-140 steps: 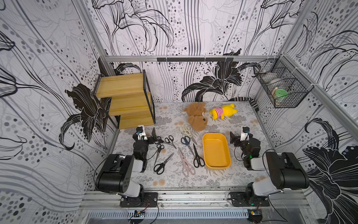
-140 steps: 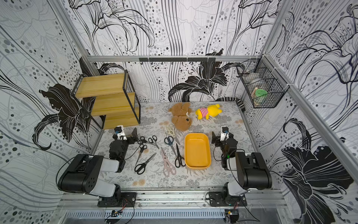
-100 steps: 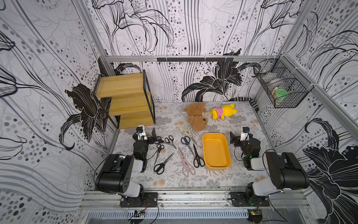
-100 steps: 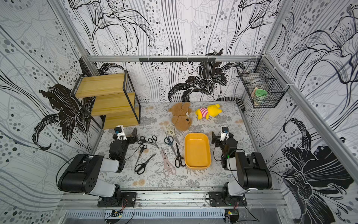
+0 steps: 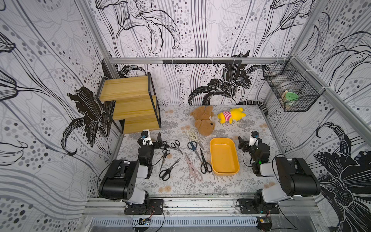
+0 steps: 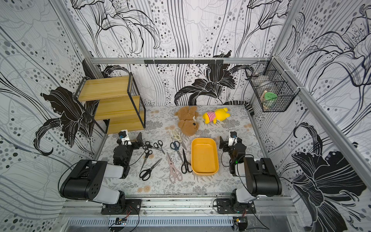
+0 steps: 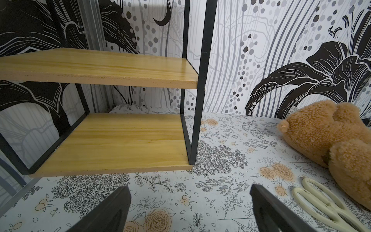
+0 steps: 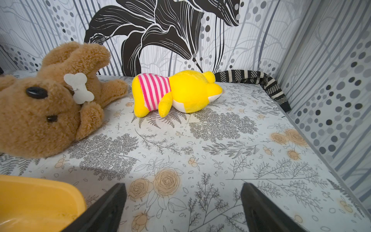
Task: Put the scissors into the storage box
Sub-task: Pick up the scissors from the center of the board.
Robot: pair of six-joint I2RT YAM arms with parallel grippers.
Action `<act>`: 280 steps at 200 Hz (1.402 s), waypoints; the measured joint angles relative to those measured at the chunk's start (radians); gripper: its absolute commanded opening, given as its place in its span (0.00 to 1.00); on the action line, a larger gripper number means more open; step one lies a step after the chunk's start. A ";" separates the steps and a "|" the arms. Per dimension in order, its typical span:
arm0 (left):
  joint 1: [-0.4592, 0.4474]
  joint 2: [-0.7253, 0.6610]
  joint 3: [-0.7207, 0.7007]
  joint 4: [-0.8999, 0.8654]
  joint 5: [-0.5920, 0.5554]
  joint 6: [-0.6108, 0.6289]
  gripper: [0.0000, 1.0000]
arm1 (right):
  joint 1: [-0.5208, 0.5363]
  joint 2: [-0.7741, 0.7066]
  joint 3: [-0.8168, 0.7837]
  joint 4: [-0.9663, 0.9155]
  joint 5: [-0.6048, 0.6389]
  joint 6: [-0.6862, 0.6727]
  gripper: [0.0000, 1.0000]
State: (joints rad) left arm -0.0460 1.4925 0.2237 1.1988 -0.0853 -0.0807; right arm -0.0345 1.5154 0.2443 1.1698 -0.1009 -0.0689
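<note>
Several scissors lie spread on the floral table in both top views: black-handled pairs [image 5: 167,170] [image 5: 205,165], pink shears [image 5: 193,169], a dark blue-handled pair [image 5: 192,145] and cream shears [image 5: 192,133] [image 7: 321,202]. To their right the yellow-orange storage box [image 5: 224,155] [image 6: 204,156] [image 8: 40,198] holds nothing. My left gripper [image 5: 152,140] [image 7: 188,190] is held above the table at the left of the scissors, open with only table between its fingers. On the box's right side my right gripper [image 5: 249,143] [image 8: 183,188] is open and holds nothing.
A wooden tiered shelf [image 5: 130,104] [image 7: 112,140] stands at the back left. A brown plush bear [image 5: 203,120] [image 8: 40,112] and a yellow plush toy [image 5: 230,117] [image 8: 180,92] lie behind the box. A black wire basket [image 5: 291,92] hangs on the right wall.
</note>
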 measured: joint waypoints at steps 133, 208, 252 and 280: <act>0.001 0.000 0.000 -0.012 0.001 0.000 0.98 | 0.000 0.000 0.000 -0.003 0.011 0.000 0.95; 0.001 -0.040 0.018 -0.099 -0.001 0.000 0.98 | 0.000 -0.017 0.008 -0.050 0.011 0.000 0.99; 0.001 -0.202 0.166 -0.335 -0.023 -0.022 0.98 | 0.000 -0.060 0.289 -0.457 0.004 0.028 0.90; -0.005 -0.234 0.293 -0.504 -0.050 -0.077 0.98 | 0.019 -0.078 0.412 -0.646 0.002 0.073 0.89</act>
State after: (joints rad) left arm -0.0505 1.2587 0.5167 0.6949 -0.1352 -0.1577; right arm -0.0151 1.4376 0.6559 0.5236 -0.0986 0.0044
